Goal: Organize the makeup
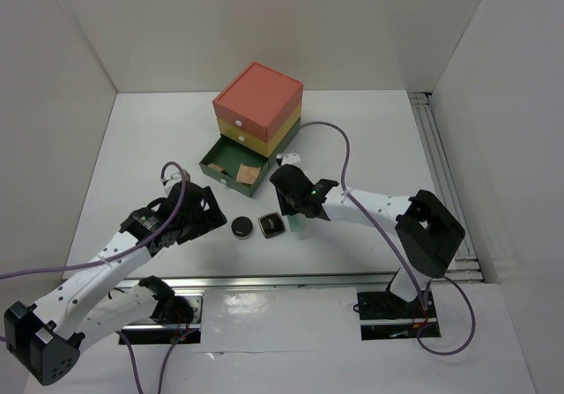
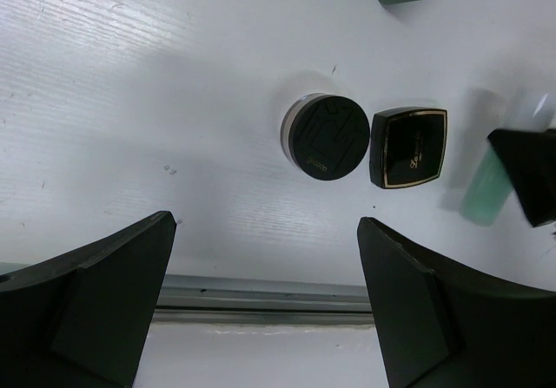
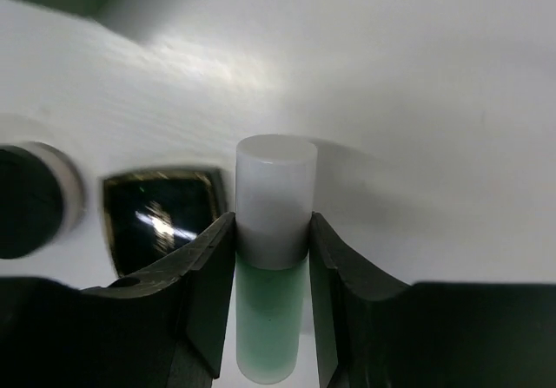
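- Top external: red-yellow-green drawer box (image 1: 258, 103) at upper centre of the white table (image 1: 370, 147), its green bottom drawer (image 1: 231, 160) pulled out. Below it at mid-frame, round compact (image 1: 241, 228) and square compact (image 1: 270, 226) side by side. Right gripper (image 1: 300, 207) just right of them, over the mint-green tube (image 1: 297, 226), which is mostly hidden. Left gripper (image 1: 198, 209) left of the round compact, apart from it.
- Left wrist: left gripper (image 2: 265, 292) spread wide across the bottom, holding nothing. Round compact (image 2: 327, 134) just beside square compact (image 2: 409, 147) right of centre; mint-green tube (image 2: 484, 193) blurred at the right edge.
- Right wrist: right gripper (image 3: 271, 258) clamped on the mint-green tube (image 3: 274, 206) at its white cap (image 3: 275, 167), centre frame. Square compact (image 3: 161, 219) left of the tube, round compact (image 3: 26, 201) at the left edge.
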Controlling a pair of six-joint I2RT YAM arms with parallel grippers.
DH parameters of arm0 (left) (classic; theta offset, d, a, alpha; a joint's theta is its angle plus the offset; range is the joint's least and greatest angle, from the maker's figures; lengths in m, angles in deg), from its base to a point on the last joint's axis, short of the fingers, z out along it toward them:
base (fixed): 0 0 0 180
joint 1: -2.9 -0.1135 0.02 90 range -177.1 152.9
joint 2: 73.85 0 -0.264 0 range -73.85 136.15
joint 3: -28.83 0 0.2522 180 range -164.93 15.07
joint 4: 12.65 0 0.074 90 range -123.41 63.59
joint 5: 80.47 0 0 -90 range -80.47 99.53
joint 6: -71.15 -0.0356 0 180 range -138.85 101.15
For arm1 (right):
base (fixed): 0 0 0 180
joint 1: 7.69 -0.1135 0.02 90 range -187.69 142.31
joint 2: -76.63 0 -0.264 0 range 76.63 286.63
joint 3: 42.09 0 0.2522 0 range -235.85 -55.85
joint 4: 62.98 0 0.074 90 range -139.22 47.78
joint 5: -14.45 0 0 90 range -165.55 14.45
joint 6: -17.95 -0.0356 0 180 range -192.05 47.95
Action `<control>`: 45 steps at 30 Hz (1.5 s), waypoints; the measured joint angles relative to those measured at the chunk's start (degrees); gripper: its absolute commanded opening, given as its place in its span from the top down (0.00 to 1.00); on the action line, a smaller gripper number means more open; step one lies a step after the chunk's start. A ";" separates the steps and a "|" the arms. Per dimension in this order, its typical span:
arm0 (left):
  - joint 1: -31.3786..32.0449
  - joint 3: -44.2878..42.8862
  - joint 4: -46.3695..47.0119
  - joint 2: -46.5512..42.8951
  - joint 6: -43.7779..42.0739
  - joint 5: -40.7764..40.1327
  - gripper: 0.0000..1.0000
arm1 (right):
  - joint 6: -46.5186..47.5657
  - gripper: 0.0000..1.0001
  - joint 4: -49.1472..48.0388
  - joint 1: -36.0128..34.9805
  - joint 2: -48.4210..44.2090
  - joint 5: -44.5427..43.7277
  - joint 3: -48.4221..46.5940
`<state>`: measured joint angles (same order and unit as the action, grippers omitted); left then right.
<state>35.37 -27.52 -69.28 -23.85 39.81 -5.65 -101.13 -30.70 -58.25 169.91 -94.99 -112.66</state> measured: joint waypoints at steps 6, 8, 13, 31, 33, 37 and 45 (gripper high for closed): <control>0.00 -0.28 0.02 0.00 -0.17 0.07 0.00 | 20.98 1.00 -5.51 -0.85 2.21 3.87 -12.96; 0.00 -0.28 -0.04 0.00 -0.11 0.28 0.00 | 26.51 1.00 -8.09 -1.01 4.96 6.43 -17.09; 0.00 -0.26 -1.16 0.00 0.26 0.72 0.00 | 36.44 1.00 -11.91 -1.05 16.68 9.84 -29.79; 0.00 -0.26 -2.82 1.77 -0.28 2.10 0.00 | 45.05 0.23 -15.78 -1.14 38.86 -0.57 -45.79; 0.00 -0.26 -2.40 2.34 -1.14 2.73 0.00 | 44.83 0.19 -15.76 -1.20 38.53 -0.87 -46.29; 0.00 -0.26 -1.25 3.69 -2.93 4.24 0.00 | 44.44 0.14 -13.92 -1.97 36.48 -0.35 -46.38; 0.15 0.79 4.63 5.99 -4.90 5.95 0.00 | 39.26 0.00 -7.87 -3.91 22.71 -0.79 -45.27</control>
<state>35.52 -26.74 -64.65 -17.86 34.91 0.29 -61.87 -38.57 -62.17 192.62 -95.78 -157.93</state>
